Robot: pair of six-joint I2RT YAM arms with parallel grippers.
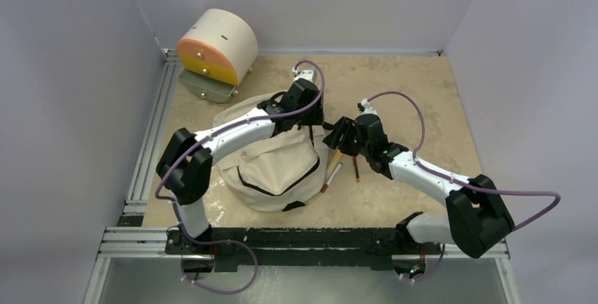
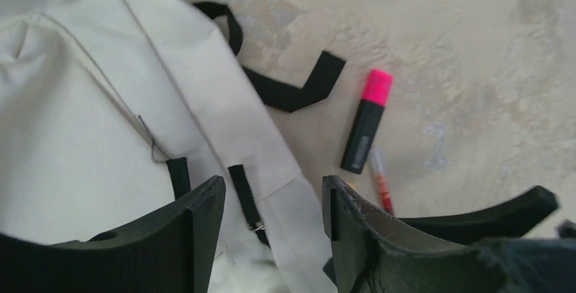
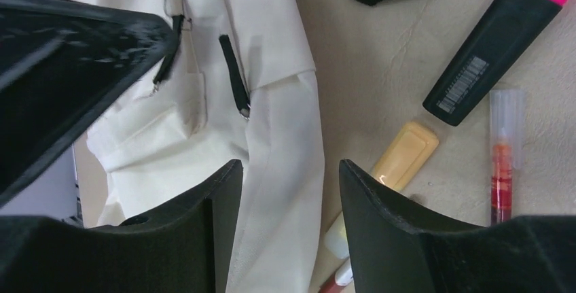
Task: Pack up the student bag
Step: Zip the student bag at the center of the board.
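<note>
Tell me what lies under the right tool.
The right tool hangs open over the cream side of the student bag. A yellow-capped marker runs under one finger, its middle covered. What the bag covers cannot be seen.

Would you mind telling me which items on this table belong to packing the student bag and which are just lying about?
Belonging to the job: student bag; pink highlighter, red pen and yellow-capped pen, all likely contents.
Just lying about, it seems: cream-and-orange drawer unit, in the far left corner.

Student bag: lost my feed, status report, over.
Left tool, right tool open, empty. Student bag on table, its fabric under both. Pink highlighter loose beside it.
</note>
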